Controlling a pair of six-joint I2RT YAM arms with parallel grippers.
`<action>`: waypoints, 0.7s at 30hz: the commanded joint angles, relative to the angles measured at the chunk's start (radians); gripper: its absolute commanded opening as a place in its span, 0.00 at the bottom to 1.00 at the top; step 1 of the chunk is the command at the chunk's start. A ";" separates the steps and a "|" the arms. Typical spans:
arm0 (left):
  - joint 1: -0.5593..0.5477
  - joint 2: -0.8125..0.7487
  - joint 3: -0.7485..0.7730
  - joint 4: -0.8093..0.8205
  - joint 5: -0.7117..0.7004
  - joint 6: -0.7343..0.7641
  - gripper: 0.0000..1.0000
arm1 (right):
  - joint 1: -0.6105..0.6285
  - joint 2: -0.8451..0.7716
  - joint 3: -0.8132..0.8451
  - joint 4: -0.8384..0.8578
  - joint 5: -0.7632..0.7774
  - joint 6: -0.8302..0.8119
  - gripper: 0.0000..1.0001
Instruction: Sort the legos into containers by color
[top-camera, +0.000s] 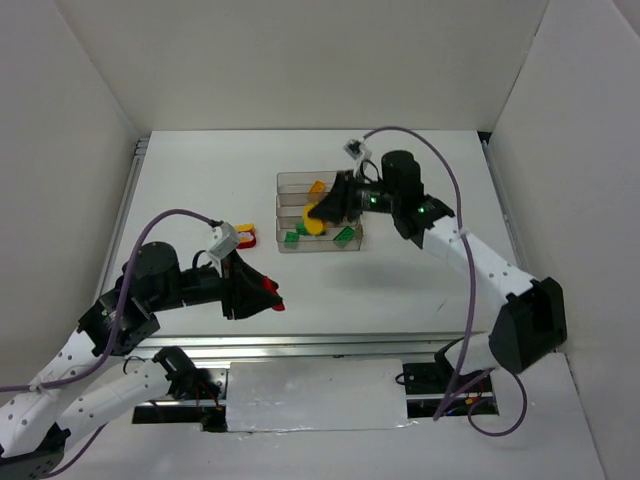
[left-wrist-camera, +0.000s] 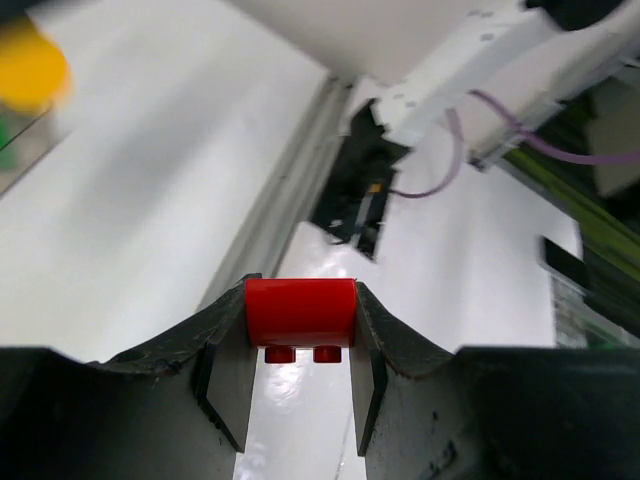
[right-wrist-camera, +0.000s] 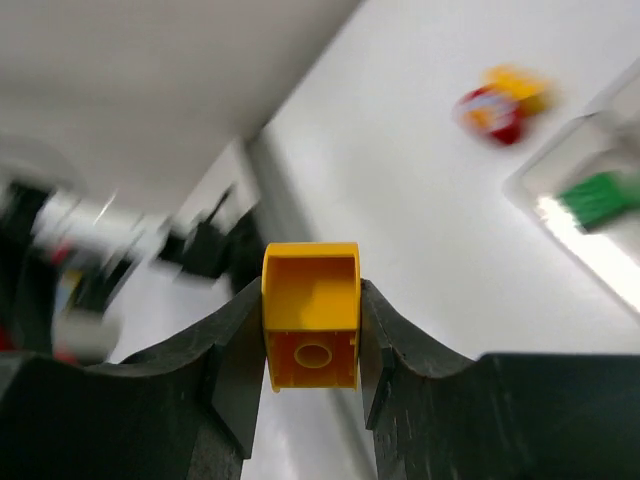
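Holding a yellow brick (right-wrist-camera: 311, 315) between closed jaws, the right gripper (top-camera: 322, 212) hangs over the tray (top-camera: 290, 181); the brick is pinched on its two sides, and a good part of it sticks out past the fingertips. Just beside this gripper, on its near side, green bricks (top-camera: 292, 238) lie in a trough; on its far side a second yellow brick (top-camera: 318, 186) sits in another trough. The main risk is a wrong trough; the three are narrow and joined, so a release a little to one side would put yellow among green; the brick may also strike a wall and bounce out. From the top view I cannot tell exactly which trough is under the gripper, since the arm hides it.

The left gripper (left-wrist-camera: 300, 345) is closed on a red brick (left-wrist-camera: 300, 308), well apart from the tray, above the table (top-camera: 200, 180); the hold is only at the fingertips, so a fast swing could turn the brick or let it slip. Just behind this gripper rests a red and yellow stack (top-camera: 245, 236), not yet pulled apart; if the left arm goes to the tray while the right one is above it, the two arms may collide.
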 joint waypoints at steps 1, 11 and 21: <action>-0.001 0.003 0.046 -0.155 -0.254 0.041 0.00 | -0.013 0.142 0.232 -0.164 0.526 -0.007 0.00; 0.001 -0.089 0.000 -0.233 -0.571 -0.019 0.00 | -0.018 0.672 0.749 -0.353 1.242 0.180 0.00; 0.001 -0.032 -0.005 -0.231 -0.482 -0.002 0.00 | -0.018 0.864 0.900 -0.339 1.279 0.131 0.05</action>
